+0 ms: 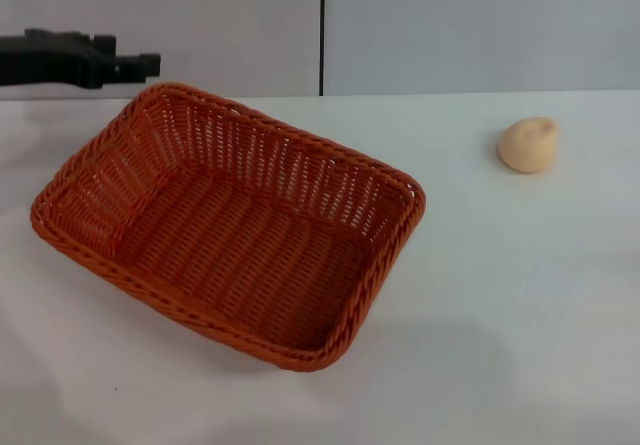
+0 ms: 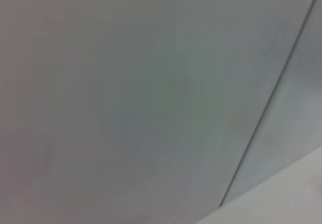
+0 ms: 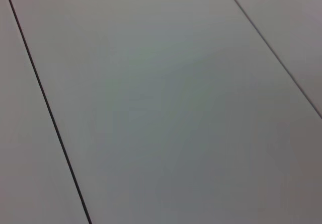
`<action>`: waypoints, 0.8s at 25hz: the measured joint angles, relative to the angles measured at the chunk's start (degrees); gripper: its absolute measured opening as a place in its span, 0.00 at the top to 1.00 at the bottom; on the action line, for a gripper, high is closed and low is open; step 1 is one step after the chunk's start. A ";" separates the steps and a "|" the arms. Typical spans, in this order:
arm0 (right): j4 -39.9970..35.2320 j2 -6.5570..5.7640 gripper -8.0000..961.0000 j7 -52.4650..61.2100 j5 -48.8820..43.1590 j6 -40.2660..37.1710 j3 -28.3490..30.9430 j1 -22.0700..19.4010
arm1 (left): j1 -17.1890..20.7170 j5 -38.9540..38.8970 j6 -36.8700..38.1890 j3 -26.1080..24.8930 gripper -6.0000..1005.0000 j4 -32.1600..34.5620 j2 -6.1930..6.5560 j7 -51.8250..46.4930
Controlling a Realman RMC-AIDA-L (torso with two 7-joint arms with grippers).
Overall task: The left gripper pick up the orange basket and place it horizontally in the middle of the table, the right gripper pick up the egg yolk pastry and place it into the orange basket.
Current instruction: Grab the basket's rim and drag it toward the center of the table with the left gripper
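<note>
- The basket [image 1: 225, 225] sits on the table [image 1: 520, 315], left of centre and skewed, its long axis running from far left to near right; we judge it is not yet set horizontally in the middle, so the first step is undone; nothing grips it and nothing lies inside it.
- Its open mouth faces up and the near-right rim is the lowest to the camera; that leaves any rim free for a pinch from above.
- The pastry [image 1: 528, 145] rests alone on the table, far right, well apart from the basket; we read it as waiting for the right arm once the basket is squared up.
- The left gripper [image 1: 135, 64] hangs above the table's far-left edge, just beyond the basket's far corner and apart from it; it points sideways toward the right; whether its jaws are wide or narrow we cannot tell; we judge it poised to come down on the far rim.
- The right gripper does not show in the head view; its wrist camera sees only grey wall panels, so we take it as parked away from the table.
</note>
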 joint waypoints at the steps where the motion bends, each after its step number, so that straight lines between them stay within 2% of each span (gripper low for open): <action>1: 0.06 0.00 0.24 0.00 -0.12 0.04 -0.03 0.10 | -0.06 1.11 -0.49 0.02 0.34 -0.23 -0.19 -0.06; 11: 0.19 0.07 0.24 0.00 -0.33 1.24 -0.48 0.44 | -0.36 6.60 -3.34 0.53 0.36 -3.93 -0.59 0.10; 20: 0.25 0.09 0.24 0.00 -0.42 2.41 -0.63 1.02 | -0.09 7.50 -5.55 0.64 0.37 -4.76 -0.74 -2.94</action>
